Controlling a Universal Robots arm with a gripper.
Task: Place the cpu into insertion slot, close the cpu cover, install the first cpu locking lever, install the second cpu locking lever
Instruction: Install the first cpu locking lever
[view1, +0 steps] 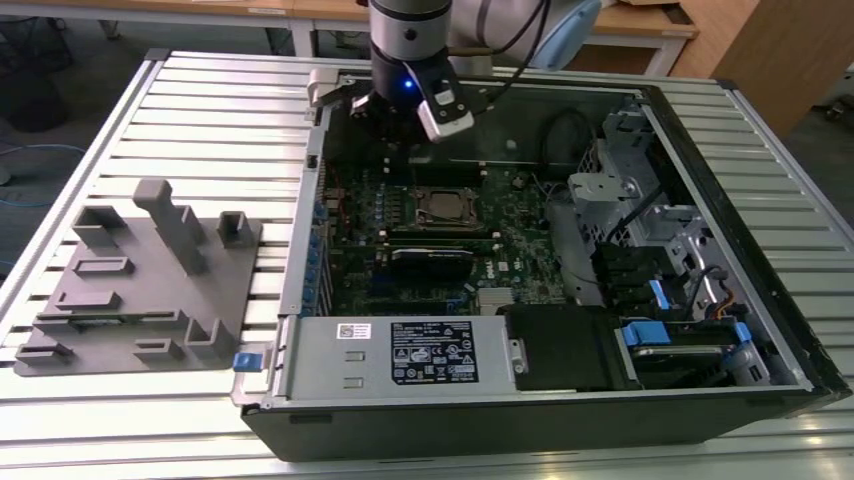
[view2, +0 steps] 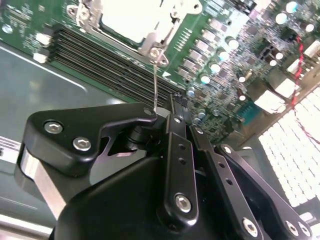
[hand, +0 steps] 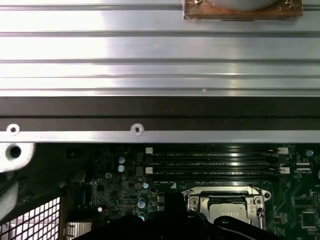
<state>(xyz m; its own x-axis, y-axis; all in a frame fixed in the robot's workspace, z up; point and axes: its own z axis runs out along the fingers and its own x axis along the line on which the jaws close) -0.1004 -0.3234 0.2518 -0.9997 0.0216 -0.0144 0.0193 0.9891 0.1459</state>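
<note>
One silvery cpu (hand: 227, 212) framed by cpu cover (hand: 222, 191), gripper (view2: 162, 112) pinching thin locking lever (view2: 155, 80).

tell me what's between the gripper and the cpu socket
In the second wrist view, long black memory slots lie between the gripper and the insertion slot, and a thin locking lever runs across them toward the gripper.

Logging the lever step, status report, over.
Gripper shut on locking lever tip. Cpu seated, cpu cover down. Nothing blocking the lever.
</note>
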